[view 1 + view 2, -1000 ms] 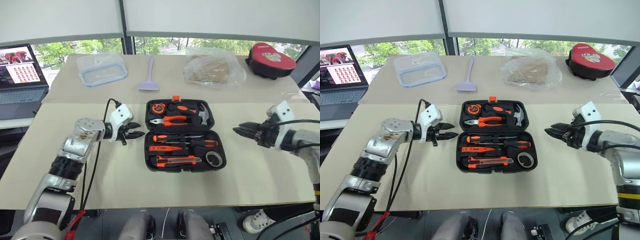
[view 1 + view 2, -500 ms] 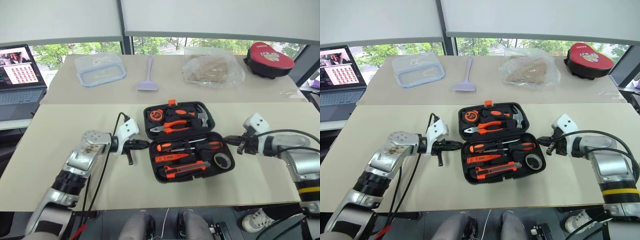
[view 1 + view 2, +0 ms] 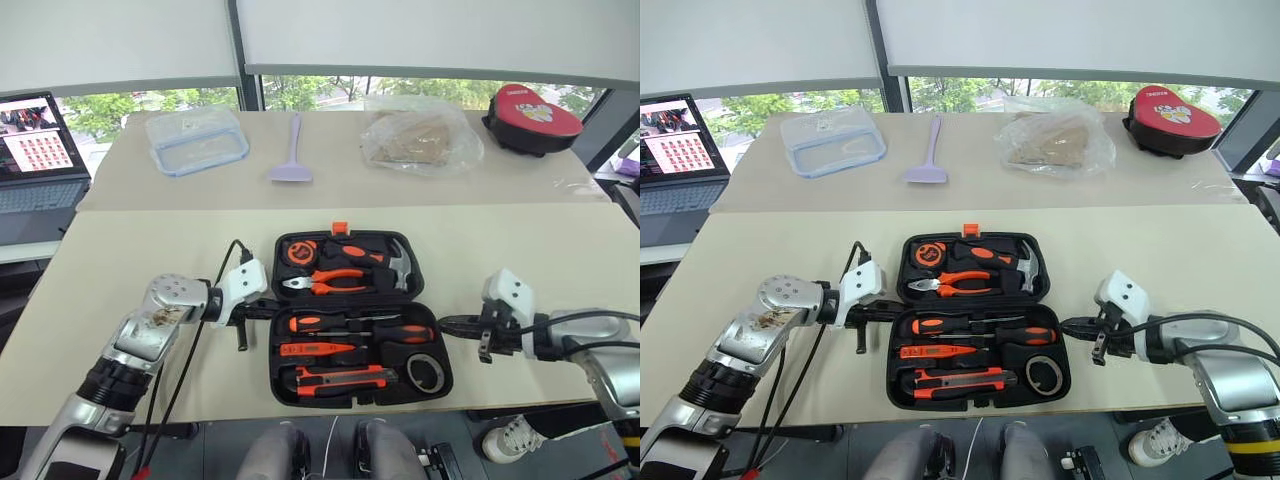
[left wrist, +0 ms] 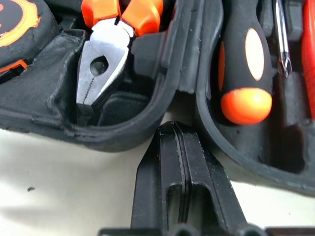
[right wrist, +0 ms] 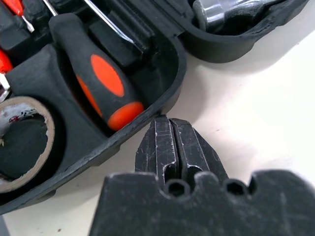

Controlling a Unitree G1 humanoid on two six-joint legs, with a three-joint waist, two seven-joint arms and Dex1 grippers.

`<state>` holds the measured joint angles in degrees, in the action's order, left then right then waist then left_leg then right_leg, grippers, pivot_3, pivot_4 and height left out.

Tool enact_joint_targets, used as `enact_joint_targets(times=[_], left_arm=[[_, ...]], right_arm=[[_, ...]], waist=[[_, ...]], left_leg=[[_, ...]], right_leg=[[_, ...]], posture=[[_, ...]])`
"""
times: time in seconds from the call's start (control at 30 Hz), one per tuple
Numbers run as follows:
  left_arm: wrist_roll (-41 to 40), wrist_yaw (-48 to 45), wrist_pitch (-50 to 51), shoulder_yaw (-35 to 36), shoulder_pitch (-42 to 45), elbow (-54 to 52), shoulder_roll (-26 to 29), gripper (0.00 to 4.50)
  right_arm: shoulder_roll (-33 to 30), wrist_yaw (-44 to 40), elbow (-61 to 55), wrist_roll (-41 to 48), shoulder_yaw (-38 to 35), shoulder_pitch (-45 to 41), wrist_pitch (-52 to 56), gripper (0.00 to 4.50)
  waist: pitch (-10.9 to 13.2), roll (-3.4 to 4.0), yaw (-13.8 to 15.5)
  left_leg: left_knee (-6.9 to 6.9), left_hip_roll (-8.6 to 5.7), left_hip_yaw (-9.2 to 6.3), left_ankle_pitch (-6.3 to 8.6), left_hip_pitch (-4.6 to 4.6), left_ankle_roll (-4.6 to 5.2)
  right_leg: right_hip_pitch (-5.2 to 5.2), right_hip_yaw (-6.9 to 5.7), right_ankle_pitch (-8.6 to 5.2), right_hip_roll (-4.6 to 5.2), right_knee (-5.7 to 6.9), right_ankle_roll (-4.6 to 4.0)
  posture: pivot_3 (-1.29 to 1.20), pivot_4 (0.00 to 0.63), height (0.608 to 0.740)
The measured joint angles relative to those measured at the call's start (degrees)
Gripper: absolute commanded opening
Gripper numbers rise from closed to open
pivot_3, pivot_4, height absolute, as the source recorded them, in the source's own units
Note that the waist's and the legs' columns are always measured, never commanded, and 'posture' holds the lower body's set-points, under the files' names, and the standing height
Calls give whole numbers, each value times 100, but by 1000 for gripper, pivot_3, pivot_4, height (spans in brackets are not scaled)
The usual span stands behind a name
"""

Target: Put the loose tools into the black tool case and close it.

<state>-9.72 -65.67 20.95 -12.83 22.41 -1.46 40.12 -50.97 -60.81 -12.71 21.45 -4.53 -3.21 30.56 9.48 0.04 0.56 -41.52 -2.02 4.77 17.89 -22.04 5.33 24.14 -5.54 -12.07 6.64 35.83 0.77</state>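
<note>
Tool case (image 3: 350,315) lies open; wrist views show both closed hands' tips (image 4: 179,147) (image 5: 170,142) at its rim.

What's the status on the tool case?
Both grippers shut, left and right at the case's sides near the hinge. Case open, tools seated. Nothing in the way.

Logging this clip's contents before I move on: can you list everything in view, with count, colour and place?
Tool case: 1, black, open, table's near edge.
Screwdrivers: 2, orange-black, case's near half.
Tester screwdriver: 1, orange, near half.
Utility knife: 1, orange-black, near half.
Tape roll: 1, dark, near half.
Pliers: 1, orange-handled, far half.
Hammer: 1, far half.
Spatula: 1, lilac, far table.
Container: 1, clear.
Plastic bag: 1.
Round case: 1, red-topped.
Laptop: 1.
Left pincer: shut, at case's left edge.
Right pincer: shut, at right edge.
</note>
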Motion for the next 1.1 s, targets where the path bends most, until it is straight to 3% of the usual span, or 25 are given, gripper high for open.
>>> enact_joint_targets(times=[0.13,0.17,0.27,0.4,0.53,0.7,0.83,0.9,1.0,1.1], left_arm=[[-99,-94,-53,291,-263,-47,461,41],[-166,-131,56,408,-316,-28,607,5],[-340,-134,539,716,-270,237,795,699],[-692,120,1774,907,481,780,533,2167],[-877,651,2957,971,1628,1282,-98,3765],[-843,1328,3355,906,2413,2033,-1160,3765],[-834,1403,3435,804,2437,2189,-1249,3765],[-833,1425,3435,800,2434,2178,-1247,3265],[-837,1479,3435,826,2391,2080,-1217,2506],[-875,1507,3481,880,2203,1863,-1201,1324]], right_arm=[[-2,377,0,-117,-227,77,-13,3],[-4,486,57,-118,-352,61,-6,287],[-24,686,223,-87,-651,-125,116,1135],[-10,835,424,128,-736,-739,606,2510],[280,1179,884,231,-583,-1829,1255,3950],[819,1690,1760,29,40,-2940,1842,3950],[933,1805,2125,-44,224,-3120,2111,3950],[1042,1868,2133,-55,290,-3188,2145,4049],[1177,1982,2131,-53,362,-3228,2269,3419],[1239,2064,2065,-42,371,-3224,2421,2282]], waist=[[0,1,-25],[0,1,-23],[1,3,-15],[4,-1,44],[3,-10,37],[4,-11,4],[4,-10,5],[3,-10,-3],[3,-9,13],[2,-9,13]], left_leg=[[8,1,2,-1,5,-2],[10,1,2,-2,6,-4],[11,0,2,-3,9,-5],[-5,-3,-1,-13,-10,13],[-12,-10,-1,-27,-11,40],[-5,-10,1,-29,-16,39],[28,-15,1,-31,-16,37],[33,-17,2,-31,-14,36],[32,-19,1,-31,-6,35],[32,-24,1,-31,3,35]], right_leg=[[2,1,-2,0,2,-3],[1,1,-2,0,2,-3],[0,1,-2,0,5,-3],[7,-4,-1,-1,12,-2],[1,-2,3,-8,14,3],[10,-9,2,-19,15,4],[10,-44,2,-32,19,4],[7,-49,1,-31,12,5],[-4,-53,0,-26,5,7],[-11,-51,-1,-20,1,8]], posture=[[0,150,728],[0,150,728],[0,150,728],[0,150,728],[0,150,728],[0,150,728],[0,150,728],[0,150,728],[0,150,728],[0,150,728]])
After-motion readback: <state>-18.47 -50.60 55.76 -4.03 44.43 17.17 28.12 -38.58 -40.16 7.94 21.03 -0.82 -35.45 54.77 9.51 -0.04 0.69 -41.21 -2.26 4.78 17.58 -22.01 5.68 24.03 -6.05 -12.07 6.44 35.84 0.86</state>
